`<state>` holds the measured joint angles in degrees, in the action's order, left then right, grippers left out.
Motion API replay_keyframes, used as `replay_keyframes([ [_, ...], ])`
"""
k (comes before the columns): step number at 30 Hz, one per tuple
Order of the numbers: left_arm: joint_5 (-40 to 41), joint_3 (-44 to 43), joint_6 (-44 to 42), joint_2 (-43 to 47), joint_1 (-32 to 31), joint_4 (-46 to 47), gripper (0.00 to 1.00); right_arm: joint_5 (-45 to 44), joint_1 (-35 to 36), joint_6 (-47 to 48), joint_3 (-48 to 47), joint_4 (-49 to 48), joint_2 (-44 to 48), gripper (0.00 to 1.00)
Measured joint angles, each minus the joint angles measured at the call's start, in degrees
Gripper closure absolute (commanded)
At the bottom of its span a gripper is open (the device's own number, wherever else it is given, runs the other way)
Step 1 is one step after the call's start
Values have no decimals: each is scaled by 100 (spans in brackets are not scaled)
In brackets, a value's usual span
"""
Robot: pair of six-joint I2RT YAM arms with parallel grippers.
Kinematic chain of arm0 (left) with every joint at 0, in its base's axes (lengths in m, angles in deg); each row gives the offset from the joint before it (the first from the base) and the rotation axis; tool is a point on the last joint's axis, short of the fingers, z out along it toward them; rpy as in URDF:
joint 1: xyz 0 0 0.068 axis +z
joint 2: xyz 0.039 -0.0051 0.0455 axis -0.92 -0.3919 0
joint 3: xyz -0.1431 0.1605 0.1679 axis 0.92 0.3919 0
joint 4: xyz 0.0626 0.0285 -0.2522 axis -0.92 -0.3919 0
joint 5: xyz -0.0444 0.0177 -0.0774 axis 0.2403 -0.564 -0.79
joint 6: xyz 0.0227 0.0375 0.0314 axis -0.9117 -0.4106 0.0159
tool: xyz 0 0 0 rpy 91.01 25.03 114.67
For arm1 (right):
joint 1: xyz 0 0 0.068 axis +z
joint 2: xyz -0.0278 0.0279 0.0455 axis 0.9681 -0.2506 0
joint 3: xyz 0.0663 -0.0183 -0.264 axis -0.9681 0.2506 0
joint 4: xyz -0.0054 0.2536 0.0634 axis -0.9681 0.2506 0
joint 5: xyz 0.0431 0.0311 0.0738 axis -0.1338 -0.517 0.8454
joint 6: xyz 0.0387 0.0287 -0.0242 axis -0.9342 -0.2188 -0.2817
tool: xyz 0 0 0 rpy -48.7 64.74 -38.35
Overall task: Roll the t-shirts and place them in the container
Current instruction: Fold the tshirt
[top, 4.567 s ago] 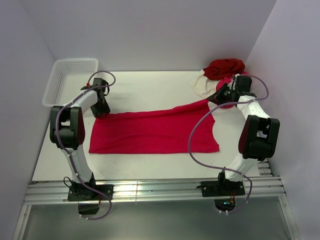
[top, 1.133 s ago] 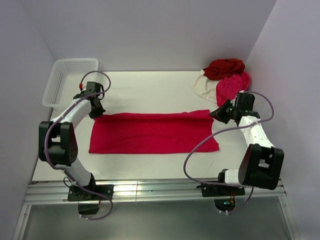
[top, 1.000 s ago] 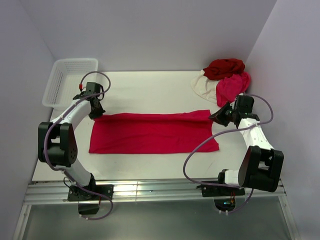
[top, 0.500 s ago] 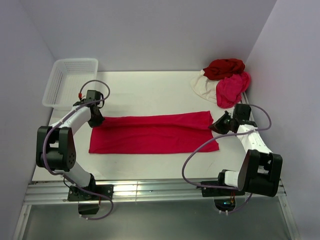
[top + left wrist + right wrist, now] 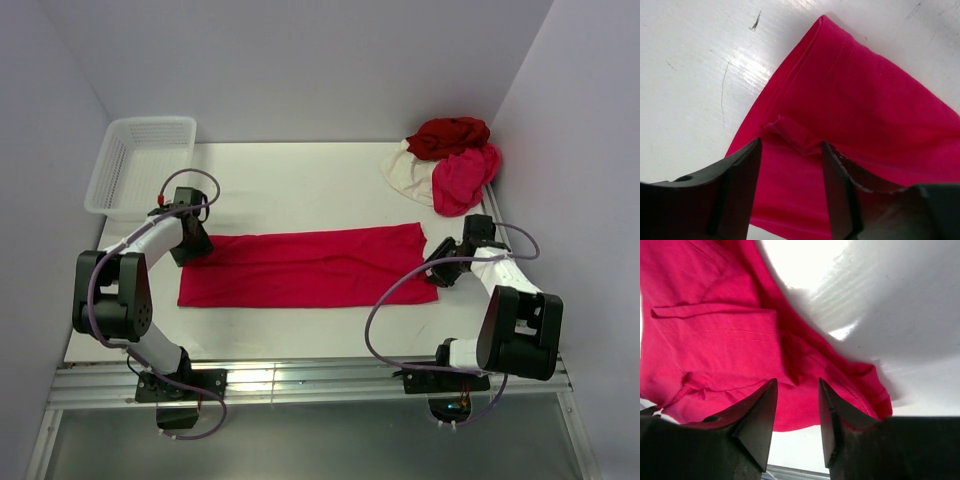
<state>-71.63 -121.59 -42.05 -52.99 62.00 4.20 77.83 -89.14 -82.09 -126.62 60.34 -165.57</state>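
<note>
A bright crimson red t-shirt lies folded into a long flat band across the middle of the table. My left gripper hovers at the band's left end, open, with the cloth lying loose under its fingers. My right gripper is at the band's right end, also open above the rumpled cloth, nothing pinched between its fingers. More t-shirts sit heaped at the back right: dark red, pink and cream white.
A white mesh basket stands at the back left corner. Walls close the table on the left, back and right. A metal rail runs along the near edge by the arm bases.
Both grippers drew the shirt's far edge toward the near side, narrowing the band, then opened and let go of the cloth. They were shut on it half a second ago.
</note>
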Motion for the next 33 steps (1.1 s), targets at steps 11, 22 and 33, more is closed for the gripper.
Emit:
replay_keyframes([
  [11,9,-719,-7,262,7,-308,36,-577,1132,142,-1733,232,-94,51],
  [22,-50,-892,-162,-527,131,-109,36,-1010,2483,413,-2634,232,-1753,51],
  [33,57,-1486,-286,-1239,131,81,37,-1285,2820,415,-3554,295,-2747,49],
])
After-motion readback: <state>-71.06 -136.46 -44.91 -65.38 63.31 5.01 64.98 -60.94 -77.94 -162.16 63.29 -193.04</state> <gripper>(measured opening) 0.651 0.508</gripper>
